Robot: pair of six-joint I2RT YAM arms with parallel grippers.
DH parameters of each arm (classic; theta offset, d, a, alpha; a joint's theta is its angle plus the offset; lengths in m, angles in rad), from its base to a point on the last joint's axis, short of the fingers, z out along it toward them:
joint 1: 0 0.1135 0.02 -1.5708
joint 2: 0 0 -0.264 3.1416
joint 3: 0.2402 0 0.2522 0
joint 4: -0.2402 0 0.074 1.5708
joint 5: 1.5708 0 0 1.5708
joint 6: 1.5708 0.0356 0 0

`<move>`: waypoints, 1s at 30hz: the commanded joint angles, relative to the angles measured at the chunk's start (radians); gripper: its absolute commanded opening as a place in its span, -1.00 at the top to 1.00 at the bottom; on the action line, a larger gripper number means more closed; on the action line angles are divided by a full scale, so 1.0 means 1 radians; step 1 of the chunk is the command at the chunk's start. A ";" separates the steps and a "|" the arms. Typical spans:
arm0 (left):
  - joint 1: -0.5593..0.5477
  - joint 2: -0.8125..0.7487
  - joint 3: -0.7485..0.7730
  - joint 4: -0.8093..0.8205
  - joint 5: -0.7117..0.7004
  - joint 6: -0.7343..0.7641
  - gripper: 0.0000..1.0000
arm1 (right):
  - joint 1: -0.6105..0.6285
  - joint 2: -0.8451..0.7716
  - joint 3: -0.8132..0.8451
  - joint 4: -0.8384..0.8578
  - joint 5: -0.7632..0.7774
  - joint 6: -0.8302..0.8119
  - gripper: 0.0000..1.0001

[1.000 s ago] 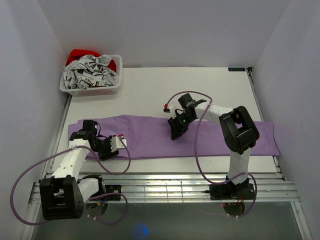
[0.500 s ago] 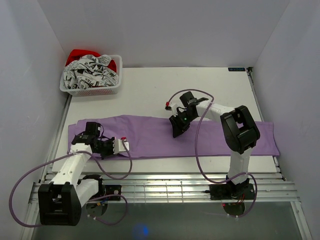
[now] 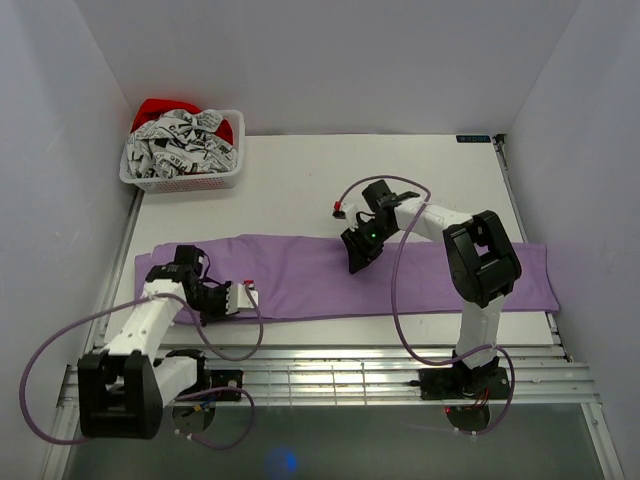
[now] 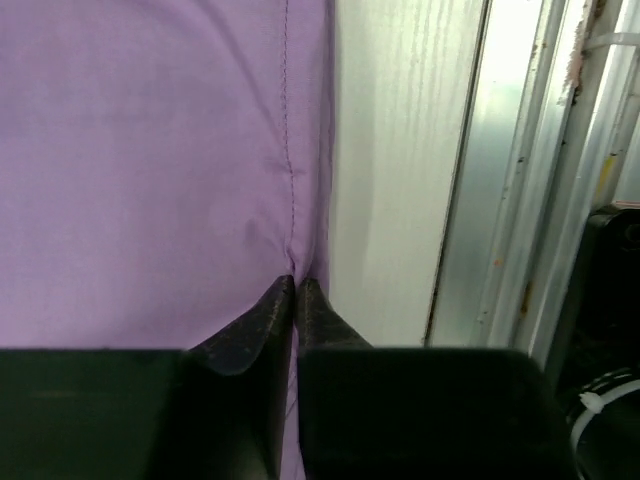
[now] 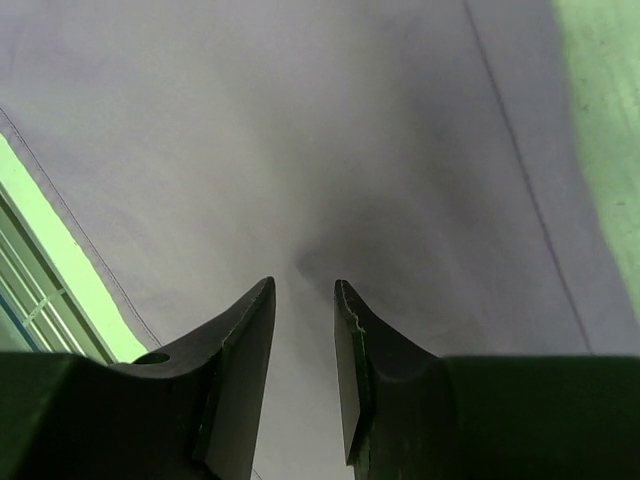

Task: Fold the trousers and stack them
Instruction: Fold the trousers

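The white table [image 3: 300, 170] is filling the floor of a plain booth with bare white walls, and a slatted metal rail [image 3: 330, 372] is running along its near edge, behind both sets of fingers. Far beyond the left fingertips, in the back corner, a white basket [image 3: 185, 180] is sitting heaped with black-and-white patterned cloth [image 3: 180, 142], with something red [image 3: 160, 107] poking up behind it.

The trousers [image 3: 300, 275] are lying flat in one long lilac band across the table, running from behind the left gripper [image 4: 296, 285] to well past the right gripper [image 5: 303, 285] and out to the table's right edge.

On the left, the fingers [image 4: 255, 325] are pressing together on the stitched edge of the trousers, and the cloth is puckering right at their tips. Bare table and then the rail are lying just to the right of those tips in the wrist view.

On the right, the fingers [image 5: 245, 330] are standing apart with a clear gap between them. They are pointing down at smooth cloth, which is dimpling into shadow just ahead of them.

Now the murky parts. From above, the left tips are tucked under the gripper body. Whether the right tips are actually touching the cloth is hard to call. The trousers' waistband isn't showing clearly anywhere, and the red item in the basket is mostly buried, so there's no telling what it is.
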 commanded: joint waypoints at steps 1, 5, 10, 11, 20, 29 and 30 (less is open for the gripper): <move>-0.003 0.165 0.061 -0.020 0.046 -0.038 0.58 | -0.004 -0.017 0.060 -0.019 -0.029 -0.019 0.27; -0.003 0.279 0.114 -0.032 0.069 -0.077 0.03 | -0.004 0.017 0.110 -0.047 -0.096 -0.033 0.24; 0.006 0.215 0.238 -0.040 0.124 -0.185 -0.18 | -0.004 0.040 0.169 -0.055 -0.144 -0.031 0.22; 0.009 0.204 0.299 -0.022 0.164 -0.217 -0.22 | -0.004 0.041 0.175 -0.053 -0.162 -0.027 0.23; 0.095 0.487 0.597 0.199 0.238 -0.627 -0.46 | 0.000 0.117 0.141 0.017 -0.137 0.027 0.25; 0.153 0.877 0.836 0.245 0.304 -0.701 -0.44 | 0.005 0.152 0.084 0.066 -0.029 0.032 0.31; 0.153 0.891 0.836 0.244 0.313 -0.689 -0.40 | 0.003 0.150 0.083 0.068 -0.034 0.033 0.30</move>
